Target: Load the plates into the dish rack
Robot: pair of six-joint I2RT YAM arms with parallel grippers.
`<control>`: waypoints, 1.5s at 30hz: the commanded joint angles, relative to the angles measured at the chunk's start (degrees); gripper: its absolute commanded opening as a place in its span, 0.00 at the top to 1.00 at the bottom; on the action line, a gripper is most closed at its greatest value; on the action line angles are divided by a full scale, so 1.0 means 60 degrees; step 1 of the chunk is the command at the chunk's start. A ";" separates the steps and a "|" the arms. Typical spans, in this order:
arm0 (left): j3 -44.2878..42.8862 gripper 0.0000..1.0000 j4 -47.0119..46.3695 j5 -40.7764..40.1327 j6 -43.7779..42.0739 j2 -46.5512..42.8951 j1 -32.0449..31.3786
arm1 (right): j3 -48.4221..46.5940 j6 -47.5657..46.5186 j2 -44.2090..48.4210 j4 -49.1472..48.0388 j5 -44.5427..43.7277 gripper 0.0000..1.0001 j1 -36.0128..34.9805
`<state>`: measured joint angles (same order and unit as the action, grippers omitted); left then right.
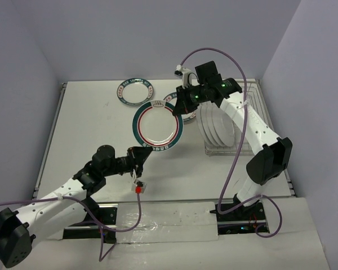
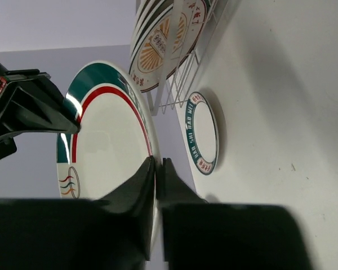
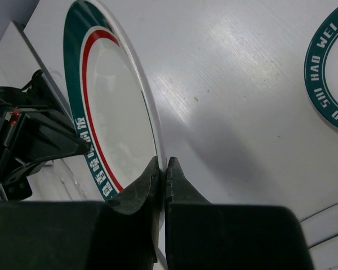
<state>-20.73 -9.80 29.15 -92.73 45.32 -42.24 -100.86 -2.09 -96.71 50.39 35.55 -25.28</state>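
Held plate point(image 1: 158, 125): round, glossy white ceramic with a broad green rim band and a thin red ring inside it. We see it face up over the middle of the counter point(image 1: 90, 124), gripped from two sides.
Left gripper point(image 2: 156, 169): black fingers pressed together on the plate's near rim, with the thin edge pinched between them.
Right gripper point(image 3: 162, 169): fingers likewise clamped on the plate's far right rim, opposite the left one.
Rack point(image 1: 214, 151): thin silver wire with parallel bars and low sides. It runs along the right edge up to the far right corner.
Racked plates point(image 1: 217, 126): we count about four, standing on edge in a close row and leaning a little, plain white backs toward the top camera. The left wrist view shows reddish patterned centres on their faces.
Far plate point(image 1: 134, 91): smaller, green-rimmed with lettering on the band. It lies flat near the middle of the far edge.
Third plate point(image 1: 168, 101): flat between the far plate and the rack, and partly covered by the held plate and the right gripper.
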 commanded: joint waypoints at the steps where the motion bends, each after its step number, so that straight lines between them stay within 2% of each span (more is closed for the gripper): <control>1: -0.0500 0.77 -0.1954 0.0095 -0.0117 0.0166 -0.0035 | -0.0285 -0.0033 0.0457 0.0039 0.0111 1.00 -0.0211; 2: -0.0529 0.65 -0.2202 -0.0037 0.0086 0.0224 -0.0035 | -0.0285 0.0040 0.0691 -0.0005 0.0009 1.00 -0.0196; 4: -0.0616 0.09 -0.2510 -0.0416 0.0395 0.0400 -0.0035 | -0.0256 0.0128 0.0999 -0.0209 -0.0574 1.00 -0.0152; 5: -0.0675 0.01 -0.2642 -0.0579 0.0788 0.0444 -0.0035 | -0.0285 0.0201 0.1363 -0.0268 -0.0738 1.00 -0.0065; 9: -0.1070 0.01 -0.3067 -0.1545 0.2121 0.0532 -0.0035 | -0.0242 0.0507 0.2448 -0.0663 -0.1252 1.00 0.0856; 13: -0.1817 0.01 -0.3083 -0.2848 0.3733 0.0722 -0.0035 | 0.0198 0.0846 0.3708 -0.1015 -0.1792 1.00 0.2713; 16: -0.2738 0.01 -0.2674 -0.4136 0.5851 0.1161 -0.0021 | 0.0564 0.0758 0.4878 -0.1074 -0.3298 1.00 0.3346; 20: -0.4334 0.01 -0.1737 -0.6505 0.8243 0.2142 0.0052 | 0.1281 0.0773 0.5789 -0.1323 -0.6501 1.00 0.3830; 22: -0.5272 0.01 -0.0877 -0.6936 0.9688 0.2684 0.0270 | 0.1749 0.0526 0.6183 -0.1615 -0.7414 1.00 0.3949; 25: -0.6780 0.01 0.0587 -0.7260 1.1549 0.3487 0.0607 | 0.2263 -0.0235 0.6405 -0.1836 -0.8458 1.00 0.3949; 26: -0.7248 0.01 0.1826 -0.7289 1.1993 0.3724 0.0682 | 0.2394 -0.0325 0.6435 -0.1880 -0.8677 1.00 0.3949; 27: -0.8108 0.01 0.2491 -0.7318 1.2476 0.4233 0.0784 | 0.2613 -0.0427 0.6450 -0.1981 -0.9128 1.00 0.3920; 29: -0.8860 0.01 0.3895 -0.6998 1.3693 0.4690 0.1223 | 0.2791 -0.0764 0.6391 -0.2012 -0.9876 1.00 0.3658; 32: -0.9595 0.01 0.4663 -0.6850 1.4647 0.5263 0.1619 | 0.3346 -0.1189 0.6259 -0.2333 -1.1517 1.00 0.2838; 39: -0.9743 0.01 0.4988 -0.6894 1.5367 0.5732 0.1913 | 0.4094 -0.2082 0.5821 -0.2905 -1.3758 1.00 0.1578; 45: -0.9670 0.01 0.5003 -0.6982 1.5850 0.5996 0.1986 | 0.4329 -0.1894 0.5366 -0.2510 -1.4231 1.00 0.1006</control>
<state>-76.93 19.88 -11.86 -0.54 80.84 -30.70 -74.81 -13.43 -63.99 39.55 -44.34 -17.74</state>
